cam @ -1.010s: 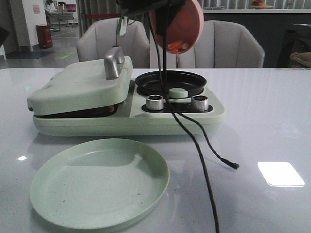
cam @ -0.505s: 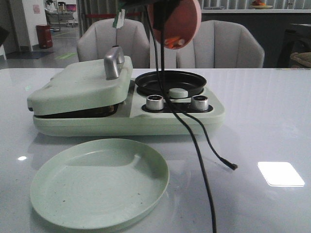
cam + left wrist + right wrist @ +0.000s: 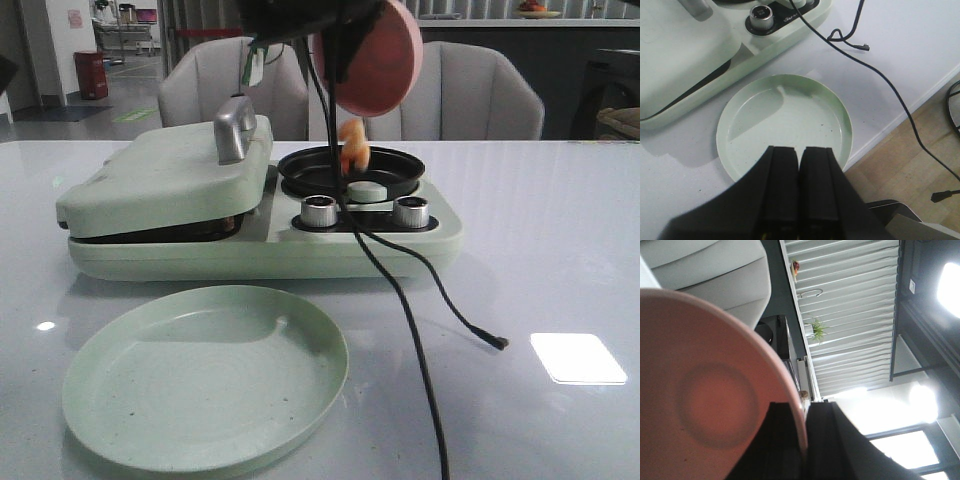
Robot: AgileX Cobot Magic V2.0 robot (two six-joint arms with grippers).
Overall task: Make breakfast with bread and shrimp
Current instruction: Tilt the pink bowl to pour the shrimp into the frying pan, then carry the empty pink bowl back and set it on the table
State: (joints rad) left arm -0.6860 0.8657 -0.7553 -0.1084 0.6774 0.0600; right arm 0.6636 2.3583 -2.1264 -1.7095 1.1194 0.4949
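Note:
My right gripper point(image 3: 805, 412) is shut on the rim of a pink bowl point(image 3: 380, 58), held tipped on its side above the black round pan point(image 3: 350, 168) of the green breakfast maker point(image 3: 265, 205). An orange shrimp point(image 3: 353, 145) is in mid-air just below the bowl, over the pan. In the right wrist view the pink bowl point(image 3: 705, 385) covers the left part of the frame and its inside is hidden. The bread is out of view; the maker's left lid point(image 3: 165, 180) is closed. My left gripper point(image 3: 799, 152) is shut on nothing, hovering over the near edge of an empty green plate point(image 3: 785, 125).
The green plate point(image 3: 205, 375) lies in front of the maker. A black cable point(image 3: 410, 300) trails from the arm across the table to a loose plug point(image 3: 497, 342). Two metal knobs point(image 3: 320, 211) face front. Chairs stand behind the table. The table edge point(image 3: 900, 117) runs close beside the plate.
The pink bowl has tipped further and the shrimp has dropped out of it toward the black pan. The cable end has shifted slightly right. The left arm has not moved.

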